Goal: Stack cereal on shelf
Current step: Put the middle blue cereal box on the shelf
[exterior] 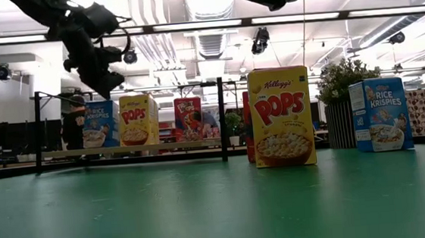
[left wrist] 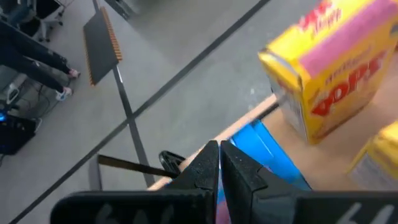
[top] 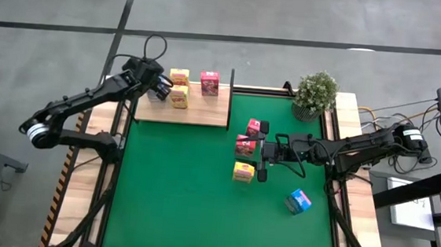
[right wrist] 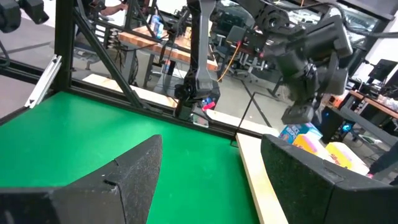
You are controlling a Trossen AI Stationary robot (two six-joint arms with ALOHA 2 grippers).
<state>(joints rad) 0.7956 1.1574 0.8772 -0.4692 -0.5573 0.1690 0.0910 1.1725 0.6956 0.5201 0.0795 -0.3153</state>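
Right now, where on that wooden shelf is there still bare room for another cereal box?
The shelf is bare along its front edge and right of the pink box. Its back-left corner is crowded: two yellow boxes, and the left gripper hovering there.

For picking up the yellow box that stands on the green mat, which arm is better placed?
The right: its open end effector hovers beside that yellow box. The left end effector is at the shelf.

Low view: shelf at left carries a blue Rice Krispies box, a yellow Pops box and a red box, all upright. Left gripper hangs above them. On the green mat, a large yellow Pops box and another blue Rice Krispies box stand upright beside a plant.
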